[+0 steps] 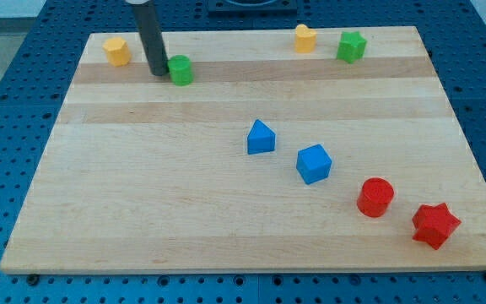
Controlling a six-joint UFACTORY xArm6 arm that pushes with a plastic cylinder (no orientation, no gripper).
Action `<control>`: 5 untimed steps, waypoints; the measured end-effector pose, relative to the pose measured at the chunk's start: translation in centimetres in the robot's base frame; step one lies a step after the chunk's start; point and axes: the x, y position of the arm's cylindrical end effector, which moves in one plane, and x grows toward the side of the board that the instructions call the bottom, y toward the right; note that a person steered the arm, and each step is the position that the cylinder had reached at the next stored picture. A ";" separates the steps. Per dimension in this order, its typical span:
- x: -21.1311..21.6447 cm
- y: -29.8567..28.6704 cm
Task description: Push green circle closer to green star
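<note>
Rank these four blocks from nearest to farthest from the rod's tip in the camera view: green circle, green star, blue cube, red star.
From my tip:
1. Green circle, right beside it on the view's right.
2. Blue cube, mid-board.
3. Green star, top right.
4. Red star, bottom right corner.

rod: dark, near-upright, enters fr view's top; my tip (158, 73): down on board, upper left

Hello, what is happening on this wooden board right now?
A robot arm's dark rod is working on the green circle near the view's top left. My tip sits right against the circle's left side, placed to push it toward the view's right. The green star waits far off at the top right, beside a yellow block. The gap between the two green blocks is wide, so the push is not yet done.
</note>
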 end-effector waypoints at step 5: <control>3.4 4.4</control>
